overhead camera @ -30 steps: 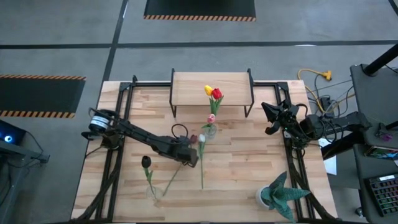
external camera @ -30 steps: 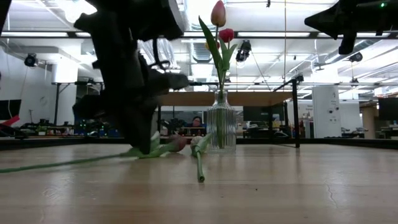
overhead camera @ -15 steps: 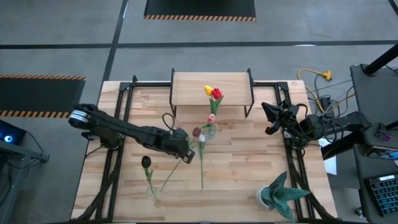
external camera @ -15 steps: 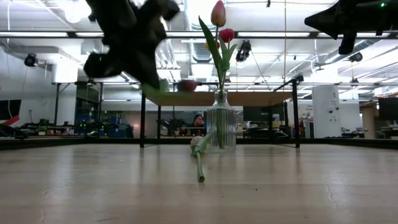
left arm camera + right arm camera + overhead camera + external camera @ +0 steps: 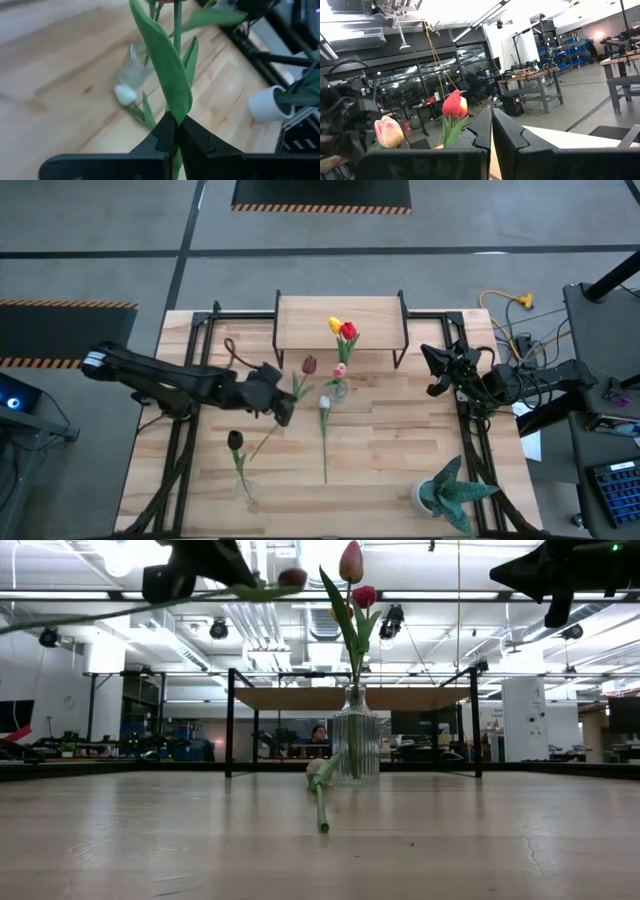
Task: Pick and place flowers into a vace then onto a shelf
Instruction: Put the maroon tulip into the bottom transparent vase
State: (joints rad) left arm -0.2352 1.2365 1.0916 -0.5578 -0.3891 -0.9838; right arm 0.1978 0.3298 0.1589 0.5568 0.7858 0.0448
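Left pincer (image 5: 281, 402) raised over the bench (image 5: 400, 450), left of the vase (image 5: 338, 389), clamped tight on the green stem of a maroon tulip (image 5: 309, 365). Bloom tilted up toward the shelf (image 5: 300, 320), stem tail trailing down-left past the fingers. Seen from the left wrist, both fingers (image 5: 165, 132) pressed together round the stem, a broad leaf (image 5: 162, 65) rising straight ahead of them. From table height, same tulip (image 5: 292, 578) carried high, nearly level, well clear of the wood.

Ribbed glass vase (image 5: 355, 745) upright on the bench just in front of the shelf (image 5: 300, 698), already holding a yellow (image 5: 335, 325), a red (image 5: 349, 331) and a pink tulip (image 5: 340, 370). White tulip (image 5: 324, 403) flat on the bench beside the vase, stem (image 5: 321, 805) stretching toward the near edge. Dark tulip (image 5: 235, 440) upright in a second glass vase, near the left front, apart from the rest.

Right pincer (image 5: 436, 370) shut and empty, parked in the air above the bench's right edge, well apart from the flowers. Teal plant (image 5: 450, 492) in a white pot at the right front corner.
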